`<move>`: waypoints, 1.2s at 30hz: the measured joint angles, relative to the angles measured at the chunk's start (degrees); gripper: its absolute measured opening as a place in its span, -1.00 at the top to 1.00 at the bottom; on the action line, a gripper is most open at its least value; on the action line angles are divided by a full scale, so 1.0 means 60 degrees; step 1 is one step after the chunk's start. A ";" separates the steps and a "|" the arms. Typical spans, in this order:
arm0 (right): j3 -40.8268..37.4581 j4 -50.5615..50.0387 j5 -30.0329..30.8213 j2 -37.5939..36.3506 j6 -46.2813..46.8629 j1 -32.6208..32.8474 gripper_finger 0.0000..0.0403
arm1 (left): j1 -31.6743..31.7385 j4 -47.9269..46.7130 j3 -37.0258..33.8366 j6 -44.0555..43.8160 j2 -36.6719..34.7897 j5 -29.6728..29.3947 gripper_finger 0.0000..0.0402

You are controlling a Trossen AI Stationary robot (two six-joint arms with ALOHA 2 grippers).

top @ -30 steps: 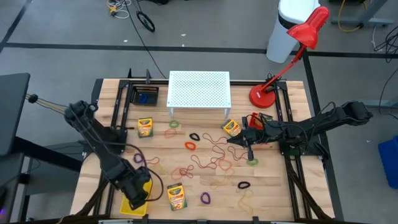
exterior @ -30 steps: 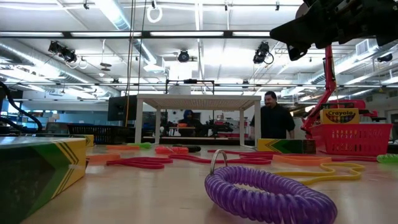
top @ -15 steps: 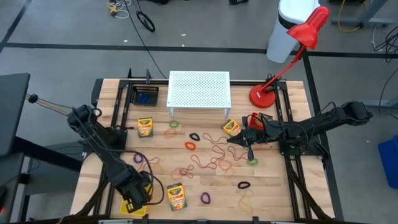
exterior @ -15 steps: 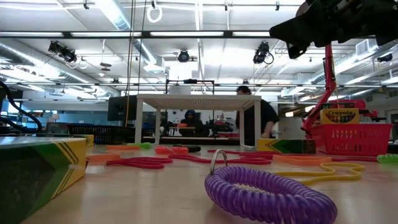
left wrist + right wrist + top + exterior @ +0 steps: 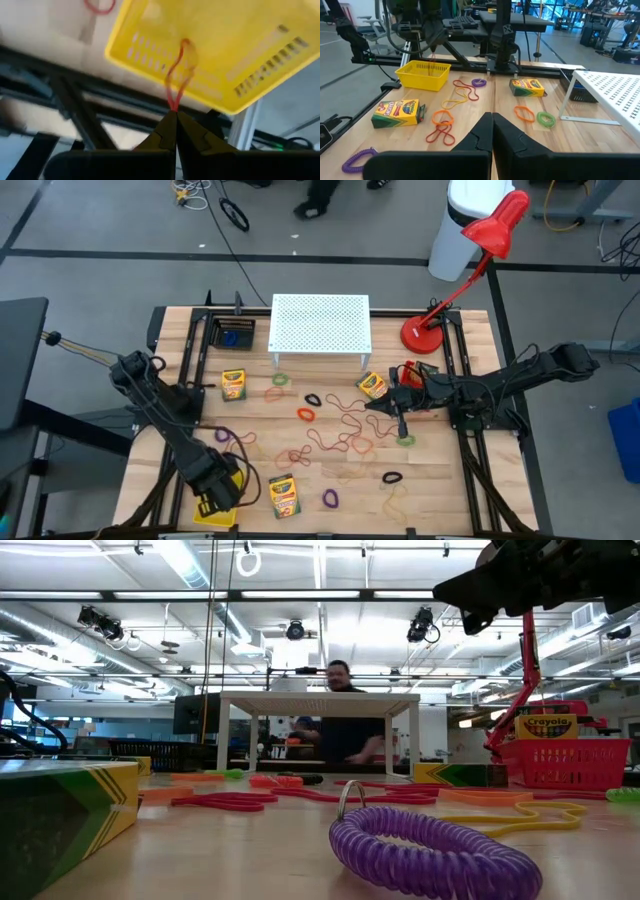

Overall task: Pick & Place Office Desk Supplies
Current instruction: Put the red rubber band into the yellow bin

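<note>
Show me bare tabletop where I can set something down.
Free: the wooden strip along the table's left edge, beside the yellow-and-green crayon box. Crowded: the centre, strewn with reddish-tan rubber bands and coloured elastic loops.

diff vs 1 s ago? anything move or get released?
The left gripper has shifted slightly over the yellow basket at the table's near-left corner, still shut on a reddish rubber band that hangs over the basket; nothing released. Behind the table, a person has walked across the low view from right toward centre. The right gripper stays shut and still above mid-table, and the supplies lie as before.
</note>
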 joint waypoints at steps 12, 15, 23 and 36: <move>0.0000 -0.0001 0.0000 0.0000 0.0000 0.0000 0.97 | 0.0175 0.3271 -0.1429 0.0150 0.0007 -0.0298 0.98; 0.0000 -0.0001 0.0000 0.0000 0.0000 0.0000 0.97 | 0.0180 0.3956 -0.1765 -0.0001 0.0011 -0.0574 0.92; 0.0000 0.0003 0.0000 0.0000 -0.0004 0.0000 0.97 | 0.0516 0.3877 -0.1792 -0.0542 -0.0047 -0.0739 0.56; 0.0000 0.0230 0.0000 0.0000 0.0040 0.0000 0.97 | 0.1072 0.4679 -0.1792 0.1618 -0.0817 -0.1068 0.80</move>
